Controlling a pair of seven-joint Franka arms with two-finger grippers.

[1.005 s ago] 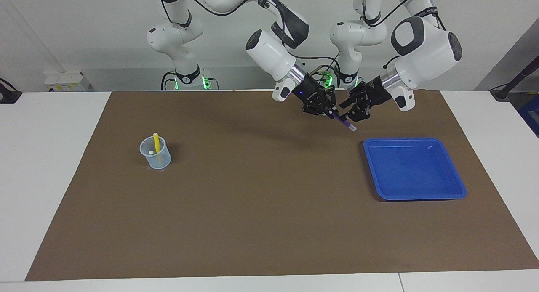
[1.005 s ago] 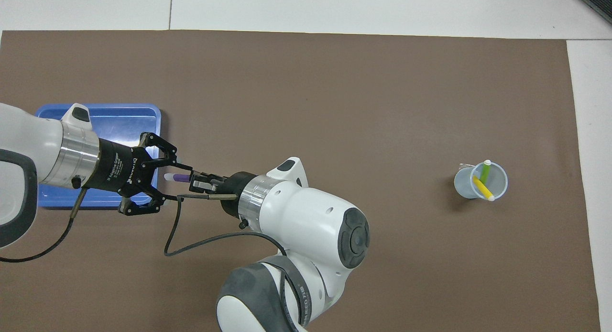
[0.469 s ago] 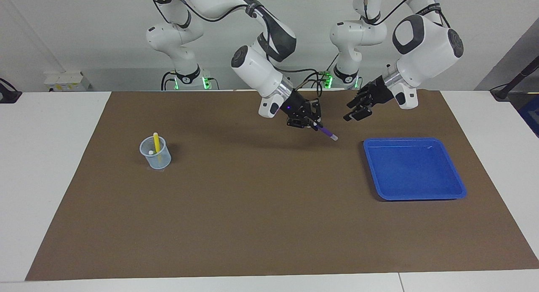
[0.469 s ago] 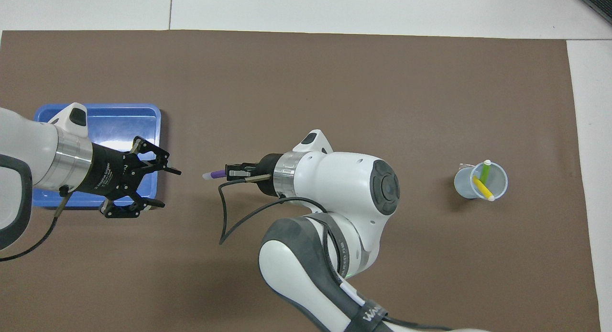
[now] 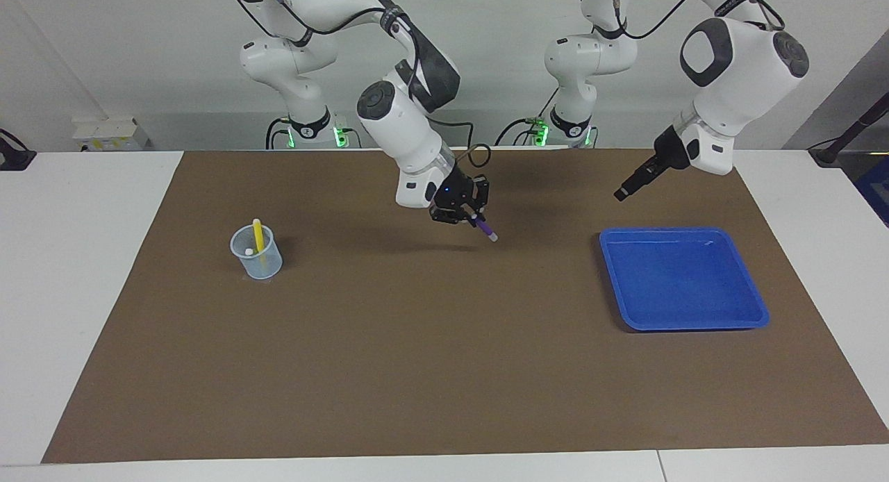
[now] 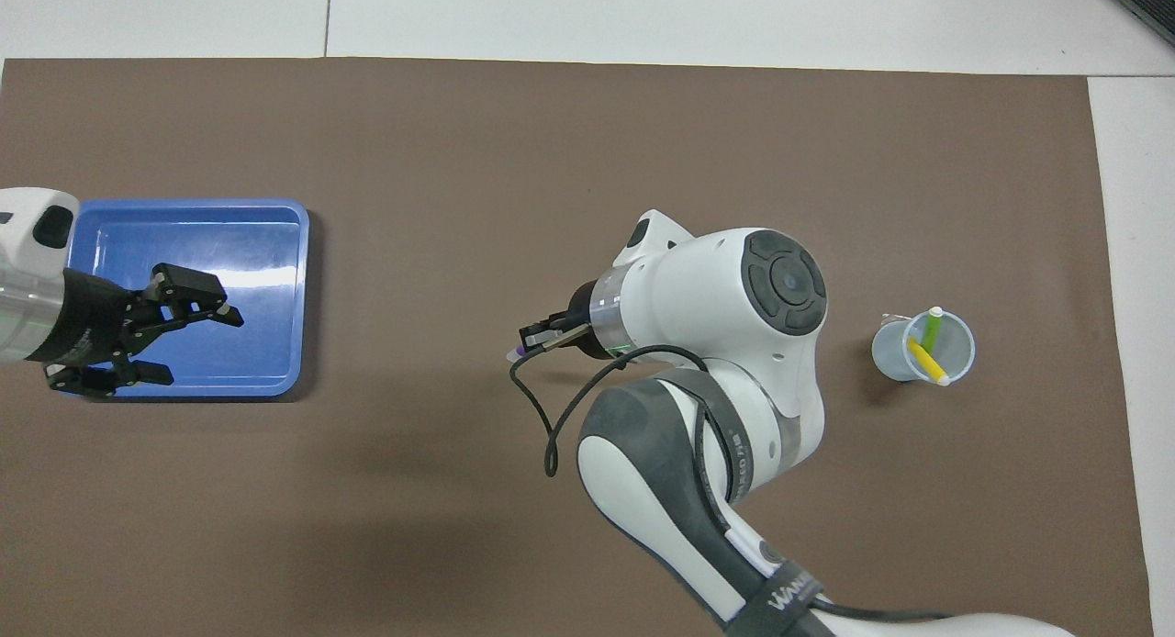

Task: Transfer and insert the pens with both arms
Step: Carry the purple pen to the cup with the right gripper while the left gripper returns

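Brown-matted tabletop: cup holds two pens; right gripper fingers clamp purple pen, uninserted. Left gripper fingers apart, empty.

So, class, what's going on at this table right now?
The right pincer is shut on the purple pen, holding it up over the brown mat. The left pincer hangs open and empty over the blue tray. The yellow pen and green pen already stand in the clear cup toward the right arm's end.
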